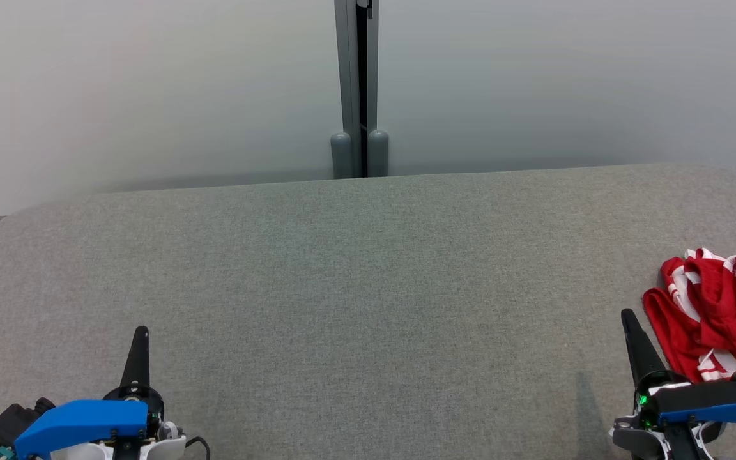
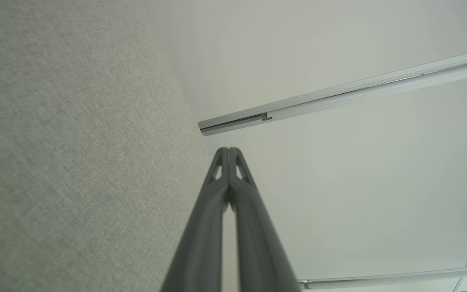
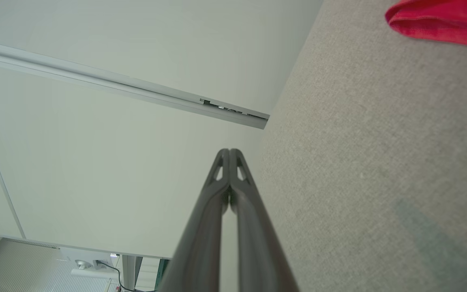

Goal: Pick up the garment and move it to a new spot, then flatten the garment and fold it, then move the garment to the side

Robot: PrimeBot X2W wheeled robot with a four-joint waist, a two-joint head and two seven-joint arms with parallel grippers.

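Grippers both closed, empty, fingers pressed tip to tip. Left gripper (image 1: 140,337) low over near-left of table (image 1: 355,287); right gripper (image 1: 630,322) low over near-right. Crumpled red garment (image 1: 722,306) with white stripes lies on grey fabric tabletop just beside right gripper, at right edge of head view. Pale wall panels (image 1: 151,96) behind table.

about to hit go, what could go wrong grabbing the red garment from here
1. The garment lies bunched and runs past the head view's right border, so a grasp may catch only one layer or miss its hidden part.
2. The right fingers are shut just beside it; reaching in without opening could shove the cloth along the table rather than grip it.
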